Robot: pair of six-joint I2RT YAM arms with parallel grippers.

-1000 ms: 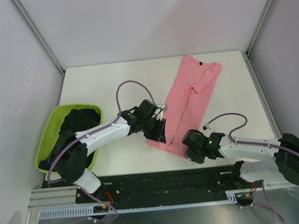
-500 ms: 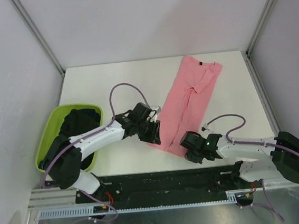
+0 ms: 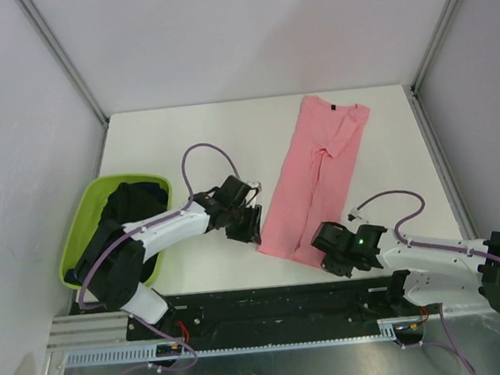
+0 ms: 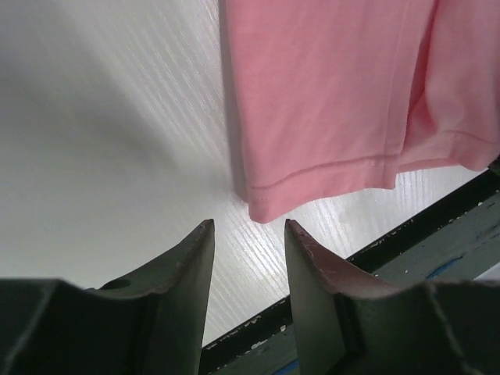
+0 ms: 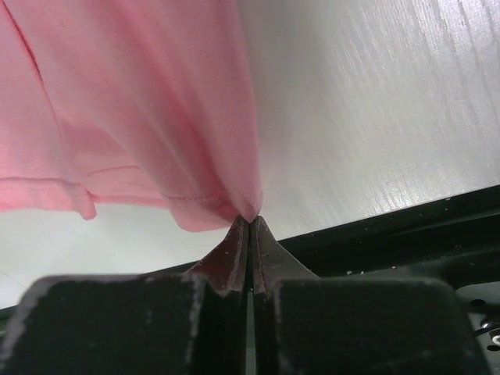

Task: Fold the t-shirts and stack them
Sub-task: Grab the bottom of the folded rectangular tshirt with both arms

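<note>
Tub: lime-green tub [image 3: 76, 244] sits at the near-left corner of the table [image 3: 183, 141]. Contents: dark t-shirts [image 3: 128, 204], heaped loose within the rim. How many there are cannot be told. The left arm passes over the tub's near-right part and hides some of the heap.

Pink t-shirt [image 3: 316, 181]: not in the tub. It lies on the table, folded lengthwise into a long narrow strip. The strip runs aslant from near the far-right corner toward the middle of the near edge. The collar end is the far one, with a small dark label [image 3: 335, 108] showing. The hem end reaches almost to the near edge.

Left gripper [image 3: 250, 229]: low over the table, just beside the left corner of the hem. In the left wrist view its jaws stand apart with only bare table between them [image 4: 246, 226]. The hem corner of the pink t-shirt [image 4: 328, 94] lies just beyond the fingertips, apart from them.

Right gripper [image 3: 320, 252]: at the right corner of the hem, close to the near edge. In the right wrist view the jaws are pressed together [image 5: 248, 223]. A pinch of the pink t-shirt [image 5: 133, 101] is caught at their very tips, and the cloth rises from the pinch in a gathered fold.
</note>
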